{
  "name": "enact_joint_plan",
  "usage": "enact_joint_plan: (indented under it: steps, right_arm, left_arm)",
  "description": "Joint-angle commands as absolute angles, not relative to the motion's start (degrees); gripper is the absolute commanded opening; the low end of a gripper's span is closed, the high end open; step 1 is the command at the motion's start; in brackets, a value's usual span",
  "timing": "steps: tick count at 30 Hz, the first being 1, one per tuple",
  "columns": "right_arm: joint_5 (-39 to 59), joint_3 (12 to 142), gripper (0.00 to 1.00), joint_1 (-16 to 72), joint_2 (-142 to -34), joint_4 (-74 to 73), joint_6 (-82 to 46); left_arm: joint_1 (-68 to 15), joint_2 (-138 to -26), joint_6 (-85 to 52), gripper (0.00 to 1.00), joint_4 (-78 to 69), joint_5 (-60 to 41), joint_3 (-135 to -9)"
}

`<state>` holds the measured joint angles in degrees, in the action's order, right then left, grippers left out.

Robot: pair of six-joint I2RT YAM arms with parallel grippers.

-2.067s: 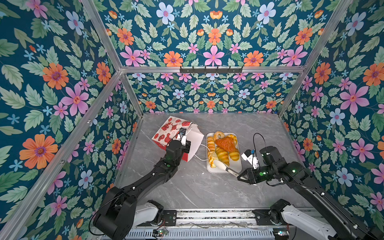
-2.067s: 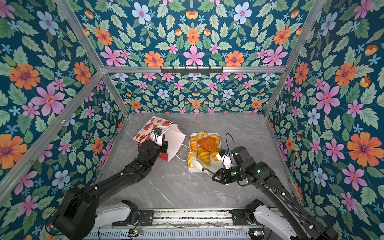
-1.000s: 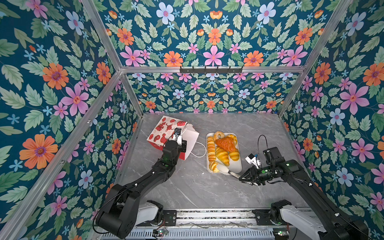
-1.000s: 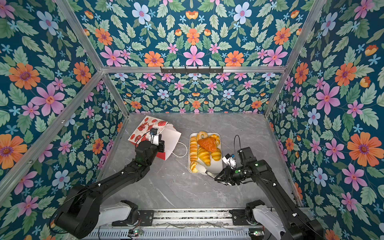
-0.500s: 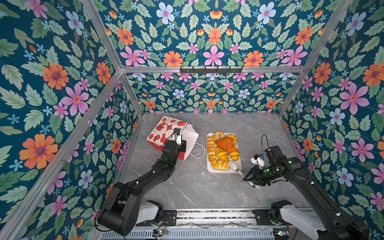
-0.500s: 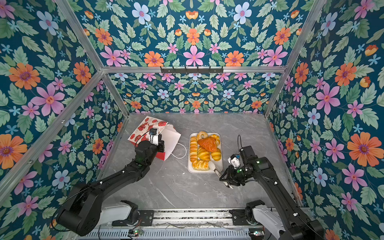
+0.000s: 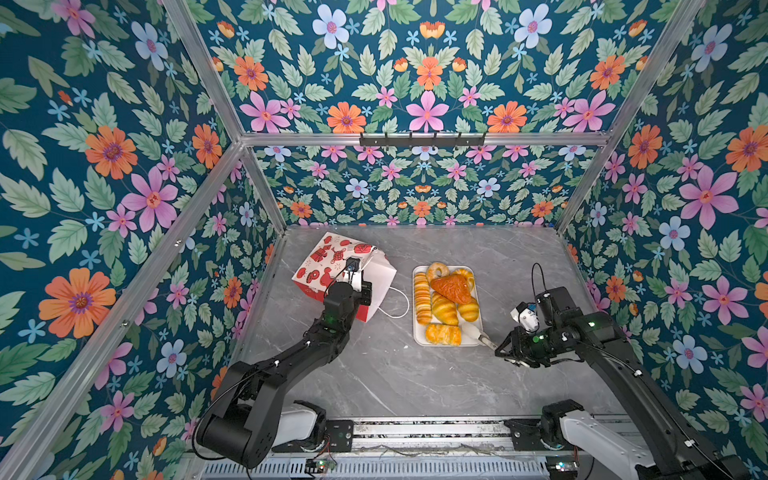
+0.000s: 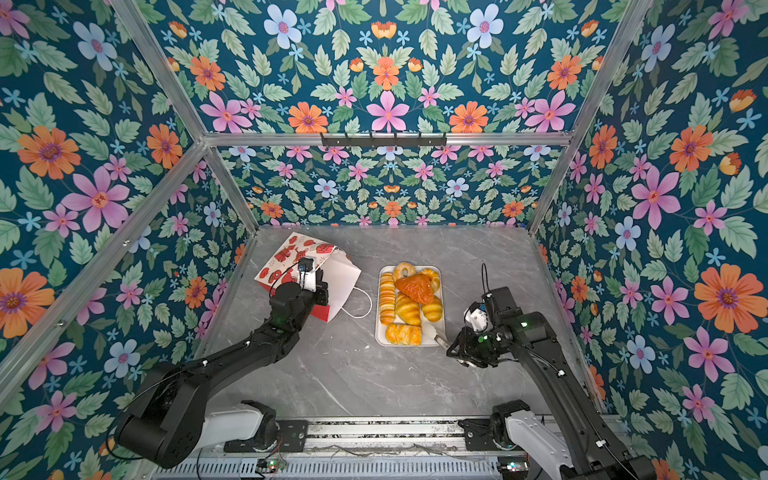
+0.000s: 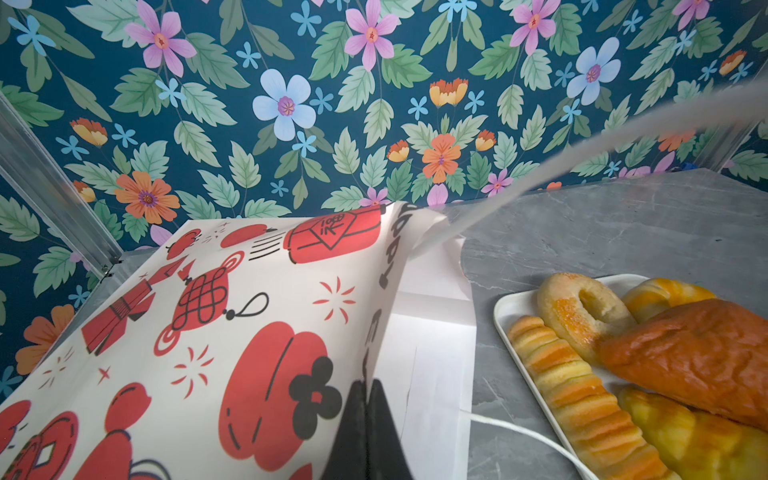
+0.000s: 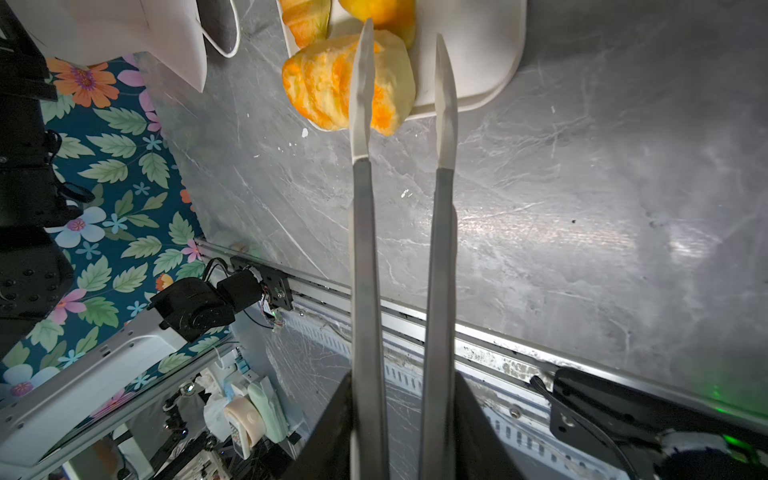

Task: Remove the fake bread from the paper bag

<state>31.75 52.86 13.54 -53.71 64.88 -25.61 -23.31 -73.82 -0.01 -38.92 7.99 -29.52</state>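
At the left back of the grey bench the paper bag leans over on its side, with the printed face up and the mouth turned toward the middle. The left gripper is at this mouth. In the left wrist view its black fingers are clenched together on the edge of the bag's rim, so they are grasping the paper. One white cord handle lies on the bench between the bag and the white tray.

The fake bread is outside the bag and lies on this tray in the middle of the bench. A long ridged loaf lies along the tray's left side and a ring bagel is at the far end. A dark orange pastry rests on top of the yellow croissants. A ridged pastry sits at the near edge.

The right gripper points at the near right corner of the tray, just beside that last pastry. It holds a pair of long thin tongs: their tips stand apart and nothing is between them.
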Motion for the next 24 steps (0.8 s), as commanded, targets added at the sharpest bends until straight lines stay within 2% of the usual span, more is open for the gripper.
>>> enact_joint_plan:
  steps: [1,7,12,18,24]
  right_arm:
    - [27.85,54.64,0.34,13.54,-52.68,64.25,-26.48]
    - [13.95,57.98,0.26,13.54,-51.41,62.21,-26.29]
    - [1.21,57.71,0.25,13.54,-54.49,56.52,-23.77]
    - [-14.66,56.79,0.25,13.24,-67.59,47.03,-20.96]
    - [-15.27,58.15,0.26,7.19,-80.9,37.71,-20.18]
  left_arm:
    - [-23.12,-73.61,-0.88,0.0,-40.99,7.81,-29.44]
    - [-22.99,-73.13,-1.32,0.0,-41.02,7.44,-29.69]
    - [-23.03,-71.45,-2.43,0.0,-39.61,6.86,-30.79]
    - [-22.99,-69.18,-3.36,0.0,-34.76,6.66,-33.47]
    - [-22.98,-67.91,-4.3,0.0,-30.94,5.8,-36.08]
